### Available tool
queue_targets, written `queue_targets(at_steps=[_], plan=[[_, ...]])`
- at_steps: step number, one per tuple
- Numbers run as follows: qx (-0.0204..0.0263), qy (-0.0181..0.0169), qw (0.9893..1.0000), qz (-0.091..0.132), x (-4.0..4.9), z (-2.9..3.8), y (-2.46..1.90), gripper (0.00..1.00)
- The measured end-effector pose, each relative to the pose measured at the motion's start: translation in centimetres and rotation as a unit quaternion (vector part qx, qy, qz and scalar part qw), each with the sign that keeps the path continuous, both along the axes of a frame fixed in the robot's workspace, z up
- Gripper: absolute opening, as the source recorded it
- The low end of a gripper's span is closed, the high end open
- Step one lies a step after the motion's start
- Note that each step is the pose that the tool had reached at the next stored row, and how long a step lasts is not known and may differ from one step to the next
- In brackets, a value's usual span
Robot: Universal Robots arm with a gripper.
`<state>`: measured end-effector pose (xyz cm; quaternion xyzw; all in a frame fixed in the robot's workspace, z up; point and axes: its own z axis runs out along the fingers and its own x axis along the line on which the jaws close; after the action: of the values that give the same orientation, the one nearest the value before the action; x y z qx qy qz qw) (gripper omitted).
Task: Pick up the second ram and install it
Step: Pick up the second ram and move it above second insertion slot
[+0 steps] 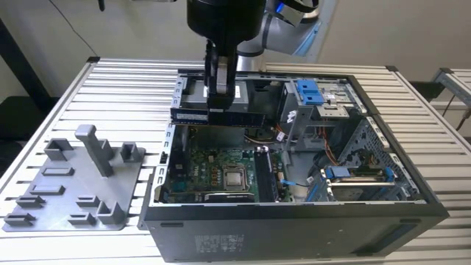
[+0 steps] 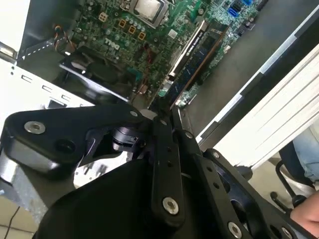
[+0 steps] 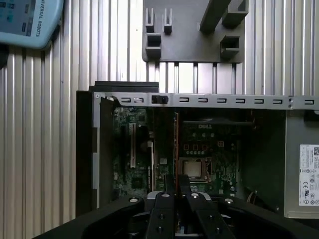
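1. Dark and slim, the second ram (image 1: 224, 116) hangs level in the exterior view. The gripper (image 1: 220, 108) clamps it at mid-length above the open computer case (image 1: 294, 232), clear of the motherboard (image 1: 198, 165). The grey tray (image 1: 74, 204) lies at the exterior view's left.
2. Second wrist view: the fingers (image 2: 164, 149) stand pressed together. A seated module (image 2: 199, 47) occupies one slot below.
3. First wrist view: the second ram (image 3: 175, 149) shows edge-on over the board. Judged step: carrying to install. Its edge must line up with a free slot.

One computer case (image 1: 294, 212), one grey tray (image 1: 74, 201), one motherboard (image 1: 202, 165), and two ram strips: the second ram (image 1: 246, 118), a seated strip (image 1: 263, 175).
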<state>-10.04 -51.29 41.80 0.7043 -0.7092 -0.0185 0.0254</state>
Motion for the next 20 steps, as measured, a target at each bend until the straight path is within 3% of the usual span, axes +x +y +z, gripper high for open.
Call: queue_targets(at_steps=[7, 10, 20], plan=[[0.0001, -0.0107, 0.9999, 0.007, 0.24, -0.07, 0.0, 0.14], [0.0002, -0.0136, 0.9999, 0.007, 0.56, -0.08, 0.0, 0.14], [0.0003, -0.0137, 0.9999, 0.007, 4.42, -0.09, 0.0, 0.14]])
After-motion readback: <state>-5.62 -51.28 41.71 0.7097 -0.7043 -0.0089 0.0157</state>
